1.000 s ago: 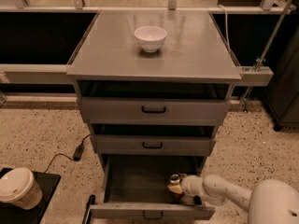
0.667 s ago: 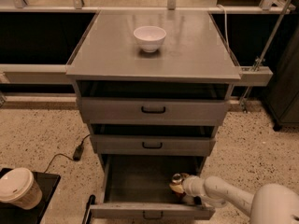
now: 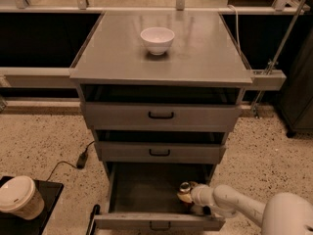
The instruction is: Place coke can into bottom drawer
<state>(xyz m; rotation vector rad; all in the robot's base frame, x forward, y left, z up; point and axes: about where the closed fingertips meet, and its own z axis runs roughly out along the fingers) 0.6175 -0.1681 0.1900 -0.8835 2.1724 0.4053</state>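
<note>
The bottom drawer (image 3: 142, 192) of the grey cabinet is pulled open, and its low front panel with a small black handle (image 3: 156, 225) faces me. The coke can (image 3: 184, 193) stands upright in the drawer's right part, dim in the shadow, with its silver top showing. My white arm reaches in from the lower right. The gripper (image 3: 190, 199) is inside the drawer, right at the can. Its tips are on either side of the can.
A white bowl (image 3: 157, 39) sits on the cabinet top. The two upper drawers (image 3: 160, 115) stand slightly out. A paper cup with a lid (image 3: 18, 198) rests on a black surface at the lower left. A black cable and plug (image 3: 82, 158) lie on the floor left of the cabinet.
</note>
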